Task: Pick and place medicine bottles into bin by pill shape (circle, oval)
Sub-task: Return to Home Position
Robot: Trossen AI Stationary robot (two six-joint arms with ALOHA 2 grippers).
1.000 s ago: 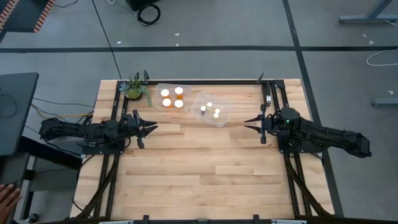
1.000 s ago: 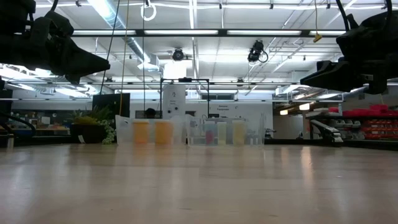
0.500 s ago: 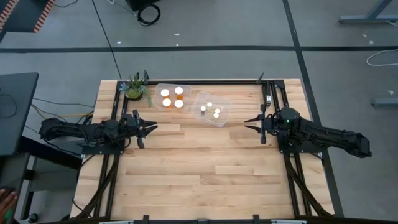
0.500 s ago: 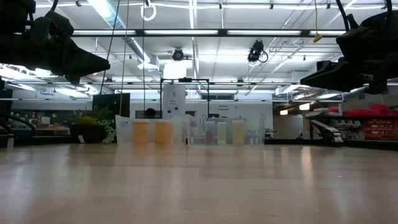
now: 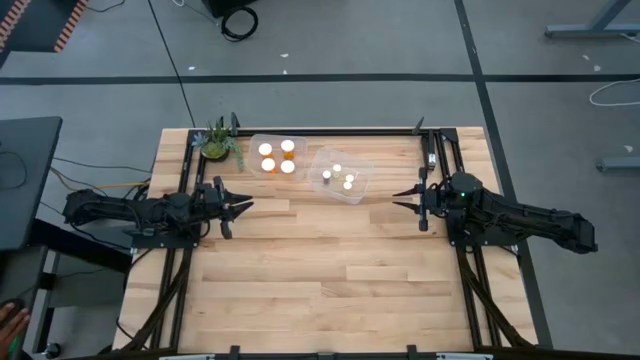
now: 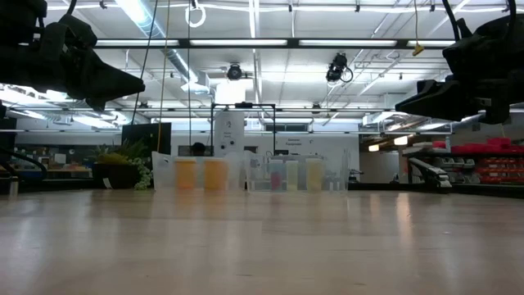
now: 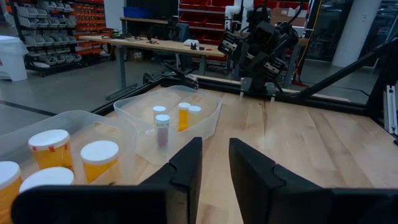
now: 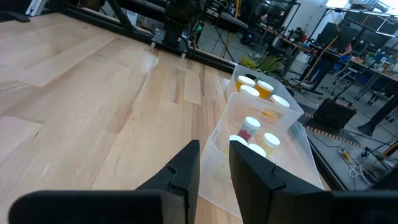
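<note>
Noted left end effector [image 5: 242,206] and right end effector [image 5: 400,202] narrowly parted, empty, flanking small-bottle bin [image 5: 358,192]; beware low homing sweep clipping its wall, toppling small clear pill bottles [image 5: 337,169].

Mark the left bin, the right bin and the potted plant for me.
left bin [image 5: 256,141], high view, bare floor near a corner.
right bin [image 5: 325,159], high view, bare floor near its rim.
potted plant [image 5: 217,143], high view, middle of leaves.

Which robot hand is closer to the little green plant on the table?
Left. The left gripper hangs a short way from the plant, on the same side of the table. The right gripper is far off on the other side.
</note>
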